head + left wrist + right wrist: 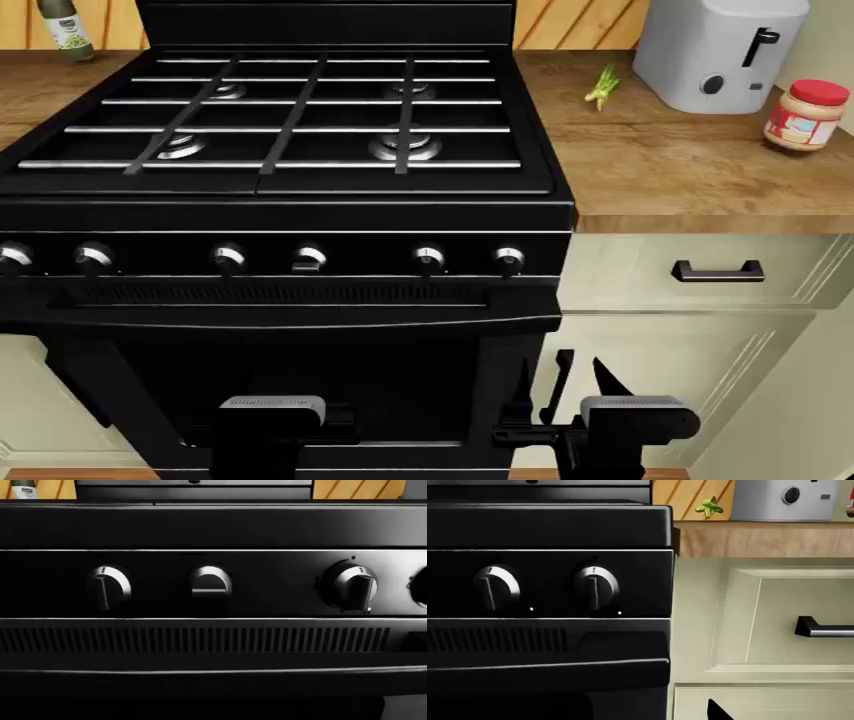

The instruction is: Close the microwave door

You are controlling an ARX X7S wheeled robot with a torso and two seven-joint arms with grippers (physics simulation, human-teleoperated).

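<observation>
A: Microwave — where is it? B: In no view. The head view shows a black stove (287, 150) and a toaster (714, 50) at far right, with the right gripper (577, 375) fingers parted below.

A: Wrist views? B: Stove knobs (107, 586); a drawer handle (824, 628). Left gripper (271, 420): cannot tell.

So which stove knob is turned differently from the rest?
The fourth knob from the left: its bar lies horizontal, while the other five stand vertical.

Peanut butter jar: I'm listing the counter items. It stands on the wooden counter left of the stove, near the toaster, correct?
Not quite. The peanut butter jar stands on the wooden counter right of the stove, near the toaster, as the head view shows.
</observation>
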